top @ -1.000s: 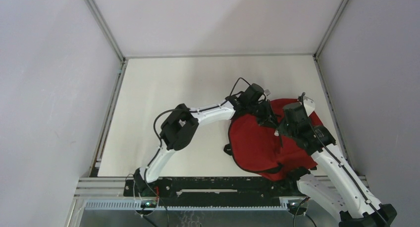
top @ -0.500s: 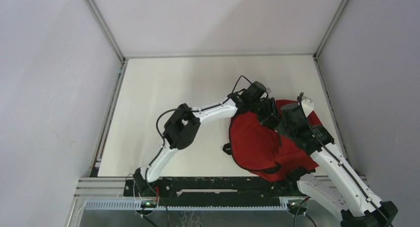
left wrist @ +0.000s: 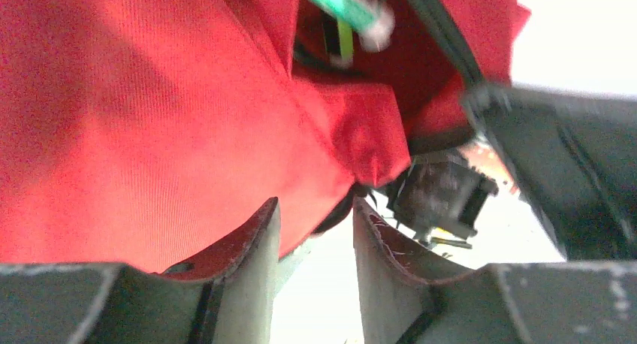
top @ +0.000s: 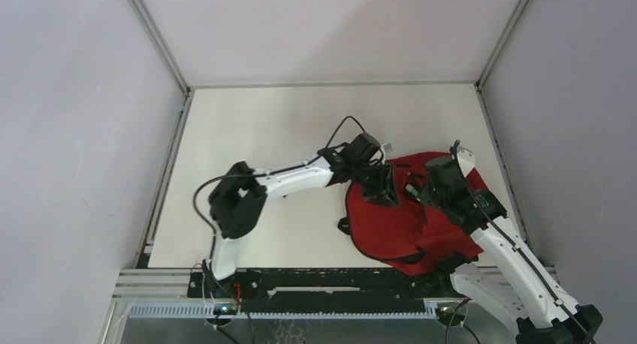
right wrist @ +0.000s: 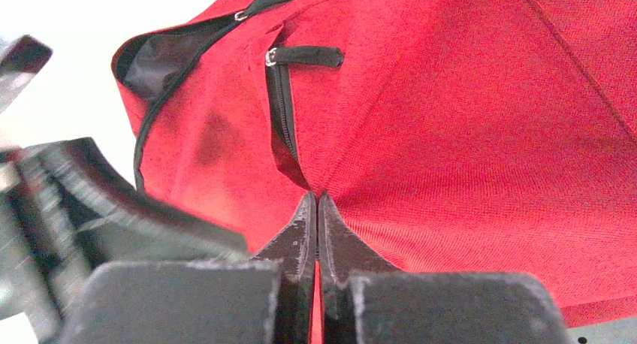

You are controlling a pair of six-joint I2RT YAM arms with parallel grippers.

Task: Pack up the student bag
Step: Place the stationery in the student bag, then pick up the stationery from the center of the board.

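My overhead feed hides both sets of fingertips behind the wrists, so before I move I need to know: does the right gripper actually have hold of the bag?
Observer: Yes. In the right wrist view, the right gripper is shut on a fold of the student bag, right at the lower end of a black zipper.
Operator: Is the left one clamped on too?
Observer: No. In the left wrist view, the left gripper is open. Bare table shows between its fingers, and the red fabric sits just past the tips, not gripped.
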